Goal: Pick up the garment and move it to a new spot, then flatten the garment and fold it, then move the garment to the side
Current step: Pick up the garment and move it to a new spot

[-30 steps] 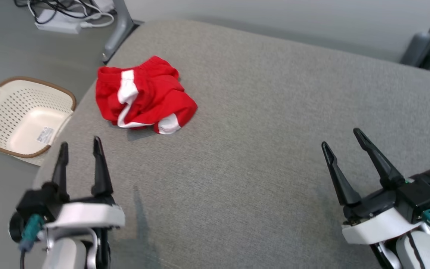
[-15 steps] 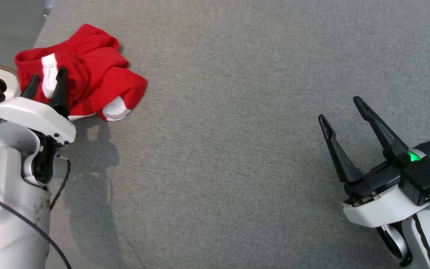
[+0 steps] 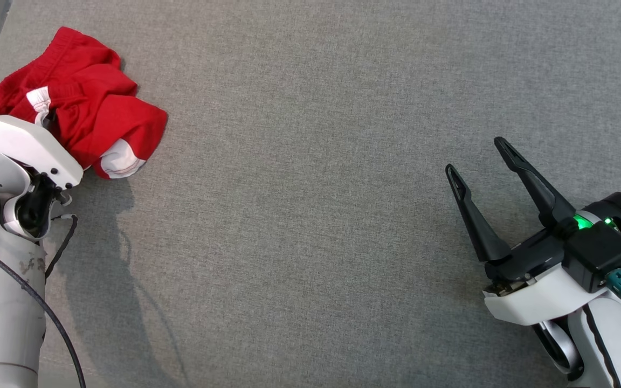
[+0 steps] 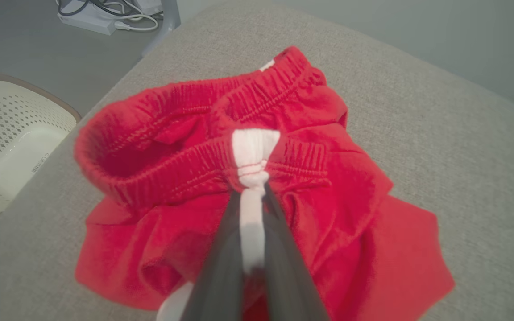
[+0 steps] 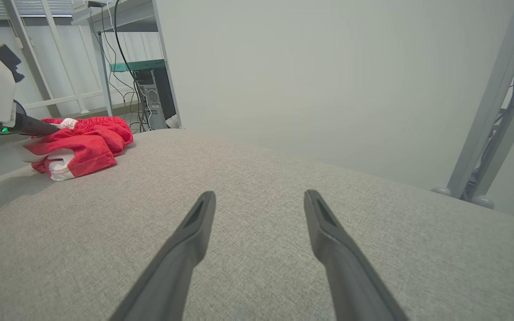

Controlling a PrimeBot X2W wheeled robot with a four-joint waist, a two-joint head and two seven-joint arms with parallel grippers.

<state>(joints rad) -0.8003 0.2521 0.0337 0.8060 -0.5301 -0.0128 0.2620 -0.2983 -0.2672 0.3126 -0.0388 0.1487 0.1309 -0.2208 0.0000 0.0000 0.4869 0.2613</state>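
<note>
L claw (image 4: 252, 192) now tight on garment (image 4: 350, 209)

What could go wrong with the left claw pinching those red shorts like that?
The left gripper is shut on just the white stripe at the waistband of the red shorts, so that thin pinch might slip on lifting. The shorts lie near the edge of the grey surface, above the basket; a drop could go overboard. The open right gripper is far off.
</note>
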